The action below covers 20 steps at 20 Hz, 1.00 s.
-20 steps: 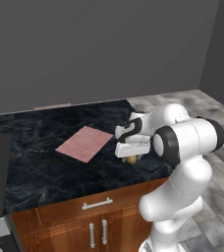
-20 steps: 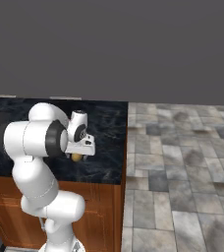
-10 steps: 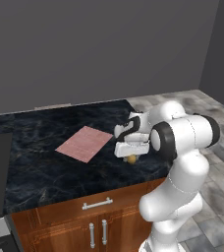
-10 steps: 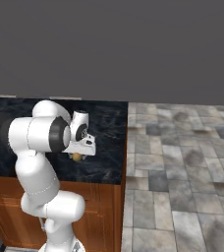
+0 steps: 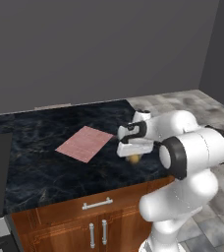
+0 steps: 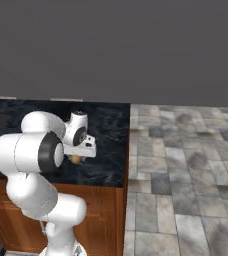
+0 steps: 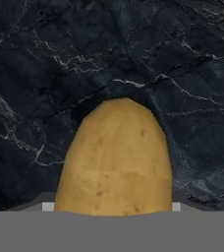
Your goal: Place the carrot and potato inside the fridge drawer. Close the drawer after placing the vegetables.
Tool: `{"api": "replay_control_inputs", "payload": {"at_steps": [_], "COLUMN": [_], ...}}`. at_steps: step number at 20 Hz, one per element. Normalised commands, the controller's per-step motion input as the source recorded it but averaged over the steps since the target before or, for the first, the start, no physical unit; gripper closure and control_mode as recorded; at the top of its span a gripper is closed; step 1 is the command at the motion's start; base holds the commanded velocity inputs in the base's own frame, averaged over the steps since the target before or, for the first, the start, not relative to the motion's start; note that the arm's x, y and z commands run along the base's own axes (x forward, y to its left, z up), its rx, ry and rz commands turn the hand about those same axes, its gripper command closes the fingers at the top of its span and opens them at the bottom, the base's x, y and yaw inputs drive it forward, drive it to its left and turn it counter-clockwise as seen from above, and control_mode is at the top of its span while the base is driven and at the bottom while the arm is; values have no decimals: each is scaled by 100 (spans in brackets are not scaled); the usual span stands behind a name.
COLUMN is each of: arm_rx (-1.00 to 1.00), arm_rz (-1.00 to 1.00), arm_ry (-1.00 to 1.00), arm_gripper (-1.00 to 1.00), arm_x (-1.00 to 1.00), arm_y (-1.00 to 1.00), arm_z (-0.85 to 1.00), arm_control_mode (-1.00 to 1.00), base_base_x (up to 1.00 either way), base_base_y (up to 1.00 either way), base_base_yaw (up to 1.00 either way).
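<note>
**Potato between my fingers over the surface**

My fingers (image 5: 133, 156) were closed on the potato (image 7: 115, 157), which sat low over the dark marbled surface (image 5: 45, 162). In the hand view the potato bulked up between them and its lower end was cut off at the bottom, so I could not tell whether it touched the stone. From the left base view my own white hand hid most of it; a small yellow patch showed beneath. The right base view gave the same glimpse (image 6: 75, 159) under my wrist. A pink cloth (image 5: 85, 143) lay flat just to my left, apart from the potato. The surface's right edge dropped to grey tiled floor (image 6: 186, 165), open and wide. Wooden cabinet doors (image 5: 97, 226) stood below the front edge.
</note>
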Motion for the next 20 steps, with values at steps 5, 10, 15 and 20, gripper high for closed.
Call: {"api": "replay_control_inputs", "payload": {"at_steps": [5,10,15,20], "arm_rx": [0,0,0,0], "arm_rz": [0,-4,-8,-3], "arm_ry": [-22,-20,-13,-3], "arm_gripper": [100,100,100,100], "arm_x": [-3,-37,-61,-37], "arm_y": [-21,-52,-44,-3], "arm_z": [100,85,55,29], "arm_control_mode": [-100,-100,-100,-100], "base_base_x": [0,0,0,0], "base_base_y": [0,0,0,0], "base_base_yaw": [0,0,0,0]}}
